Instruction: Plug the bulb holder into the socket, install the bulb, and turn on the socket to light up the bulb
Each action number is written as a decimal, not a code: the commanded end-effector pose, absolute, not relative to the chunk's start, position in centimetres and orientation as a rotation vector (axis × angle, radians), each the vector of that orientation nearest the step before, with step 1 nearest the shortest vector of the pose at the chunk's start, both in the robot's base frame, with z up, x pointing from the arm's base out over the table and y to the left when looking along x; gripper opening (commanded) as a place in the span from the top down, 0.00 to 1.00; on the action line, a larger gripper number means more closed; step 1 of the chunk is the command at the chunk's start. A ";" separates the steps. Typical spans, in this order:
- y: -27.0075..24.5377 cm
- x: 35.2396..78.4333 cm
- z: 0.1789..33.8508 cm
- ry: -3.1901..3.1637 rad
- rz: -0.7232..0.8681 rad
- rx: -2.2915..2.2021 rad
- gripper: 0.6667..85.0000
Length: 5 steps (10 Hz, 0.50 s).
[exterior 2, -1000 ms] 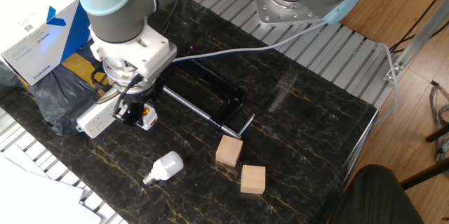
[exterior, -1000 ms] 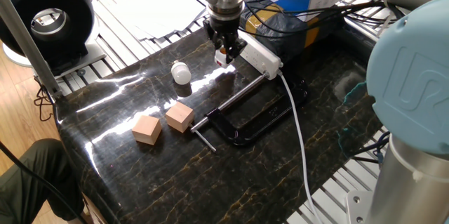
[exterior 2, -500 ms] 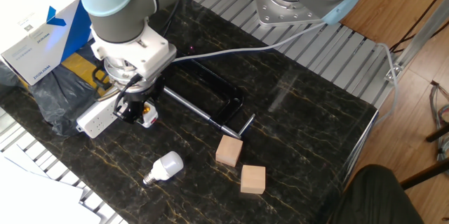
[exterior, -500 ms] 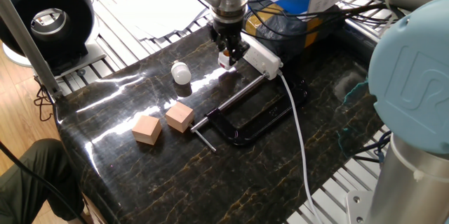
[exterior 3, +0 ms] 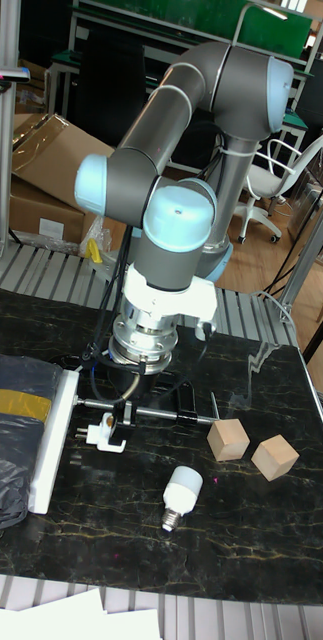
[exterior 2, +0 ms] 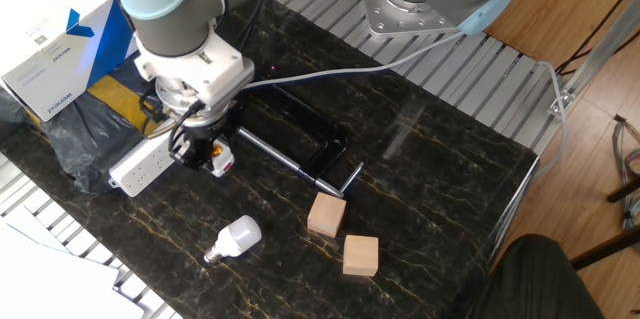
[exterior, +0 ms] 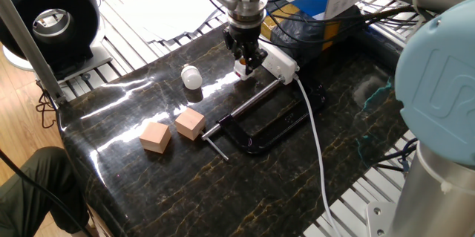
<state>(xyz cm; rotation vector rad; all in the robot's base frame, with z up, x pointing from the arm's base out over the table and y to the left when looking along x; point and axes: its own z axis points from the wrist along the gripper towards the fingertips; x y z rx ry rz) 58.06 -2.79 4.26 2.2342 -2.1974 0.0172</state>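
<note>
On the table: two wooden cubes (exterior 2: 327, 215) (exterior 2: 361, 255), one bulb (exterior 2: 235, 237), one socket (exterior 2: 140, 167), one bulb holder (exterior 2: 221, 162), one black clamp (exterior 2: 310, 144).

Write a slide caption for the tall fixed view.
Gripper holds the bulb holder beside the socket; bulb lies unused nearby.

The tool (exterior 3: 109, 424) grips the bulb holder (exterior 3: 102, 434) beside the socket (exterior 3: 53, 440).

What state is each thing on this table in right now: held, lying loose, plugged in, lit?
Bulb holder: held in the end effector, prongs facing the socket, not plugged in.
Socket: standing on its long edge on the table, nothing plugged in that I can see.
Bulb: on its side, loose, unlit.
Two wooden cubes: resting apart, untouched.
Black clamp: lying flat.
</note>
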 end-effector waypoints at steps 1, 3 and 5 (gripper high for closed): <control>-3.5 56.4 4.3 -2.210 -0.004 2.219 1.00; -3.8 56.3 4.2 -2.208 0.010 2.224 1.00; -3.4 58.1 4.6 -2.201 0.042 2.244 1.00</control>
